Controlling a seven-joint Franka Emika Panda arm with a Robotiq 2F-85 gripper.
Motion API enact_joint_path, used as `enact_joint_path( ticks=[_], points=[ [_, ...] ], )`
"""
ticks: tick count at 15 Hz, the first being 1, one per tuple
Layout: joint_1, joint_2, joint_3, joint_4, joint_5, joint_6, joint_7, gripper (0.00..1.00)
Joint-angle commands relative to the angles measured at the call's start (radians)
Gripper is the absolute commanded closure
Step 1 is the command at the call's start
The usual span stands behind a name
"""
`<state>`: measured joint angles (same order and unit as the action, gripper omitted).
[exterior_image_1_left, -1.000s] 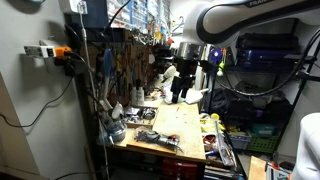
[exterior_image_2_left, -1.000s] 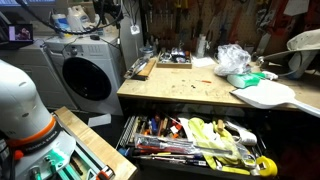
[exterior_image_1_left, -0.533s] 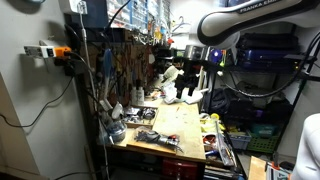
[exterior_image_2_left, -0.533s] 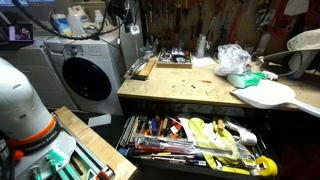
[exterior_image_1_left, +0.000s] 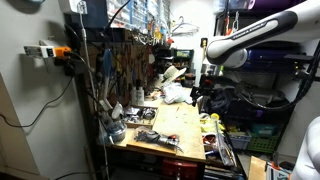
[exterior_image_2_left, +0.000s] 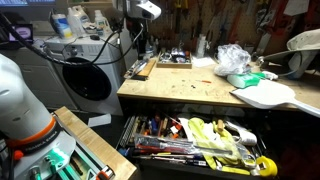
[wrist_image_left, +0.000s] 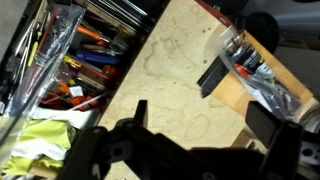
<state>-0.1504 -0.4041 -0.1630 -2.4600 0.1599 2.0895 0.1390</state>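
At the left of the wrist view, an open drawer (wrist_image_left: 70, 60) crammed with tools lies beside the desk (wrist_image_left: 170, 70). Over the desk's bare wood hangs the claw (wrist_image_left: 200, 122), its fingers spread well apart with nothing between them. Just right of it, a small black block (wrist_image_left: 213, 78) stands against a pale board (wrist_image_left: 290, 95), where a clear packet (wrist_image_left: 250, 65) lies. In an exterior view, a white bag (exterior_image_1_left: 178, 93) sits left of the arm (exterior_image_1_left: 250, 40).
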Motion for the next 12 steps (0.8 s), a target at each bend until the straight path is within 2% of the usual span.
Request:
enact_joint_path(
  ticks=[1, 6, 7, 9, 12],
  points=[
    [-0.074, 0.054, -0.024, -0.127, 0.007, 0.193, 0.072, 0.0],
    [-0.148, 0.213, -0.107, -0.189, 0.052, 0.516, 0.094, 0.0],
    [-0.13, 0.154, -0.08, -0.182, 0.018, 0.429, 0.083, 0.0],
    [-0.149, 0.201, -0.104, -0.186, 0.025, 0.491, 0.084, 0.0],
    [-0.151, 0.215, -0.106, -0.183, 0.027, 0.499, 0.087, 0.0]
  ],
)
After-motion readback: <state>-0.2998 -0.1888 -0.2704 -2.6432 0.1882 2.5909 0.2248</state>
